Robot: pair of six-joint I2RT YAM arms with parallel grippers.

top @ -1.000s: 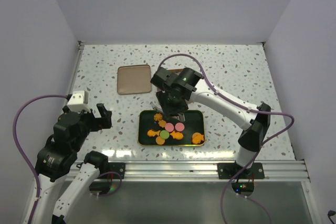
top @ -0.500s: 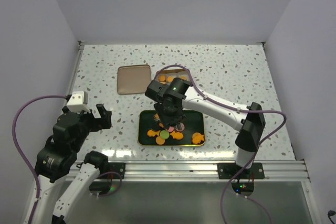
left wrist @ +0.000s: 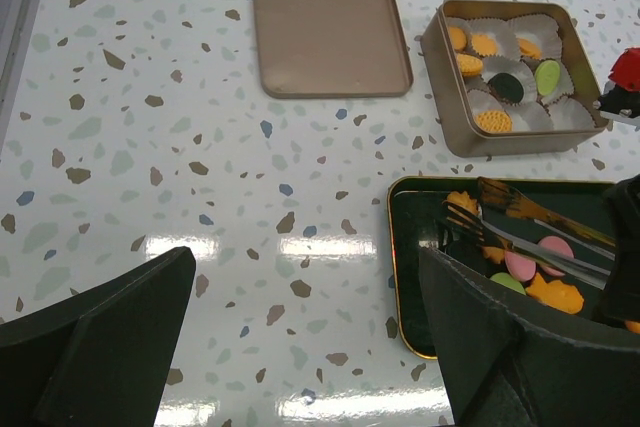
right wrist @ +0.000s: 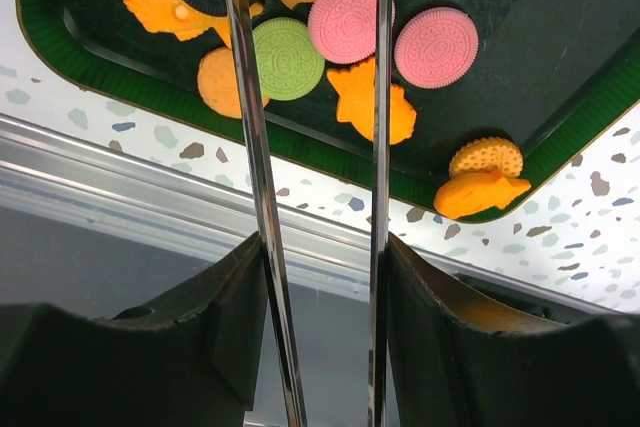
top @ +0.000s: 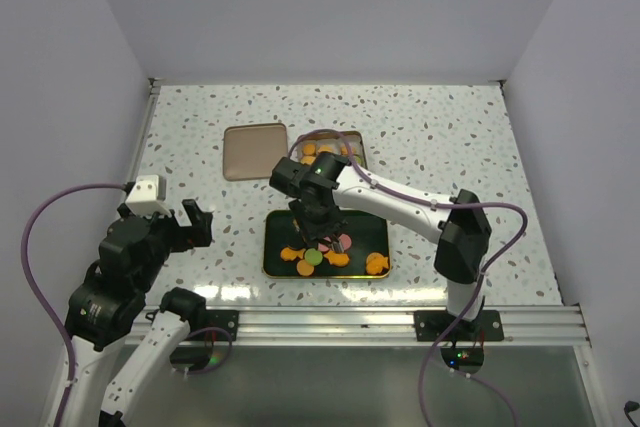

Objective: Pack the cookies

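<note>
Our right tool (left wrist: 468, 199) hangs over the left part of the tray, its two long thin blades held apart with a clear gap between them. The tips run out of the wrist view, so we cannot tell whether they pinch anything.

Under and around the blades lie the loose cookies (right wrist: 345, 17). Two pink rounds, a green round and an orange flower shape sit close together, with a dark round and more orange pieces beside them. A ridged orange round and an orange fish shape touch each other in one corner. All of these rest on the dark green tray (top: 375, 222) with its gold rim.

Behind the tray stands an open gold tin (left wrist: 440, 97) lined with white paper cups (left wrist: 570, 112). Several cups already hold orange pieces, one holds a green piece and one a dark piece. To the left of the tin its lid (left wrist: 330, 32) lies flat on the speckled worktop (left wrist: 150, 147).

We see the left tool (top: 190, 222) well apart from the tray, near the worktop's left near edge, its fingers spread wide and bare.
</note>
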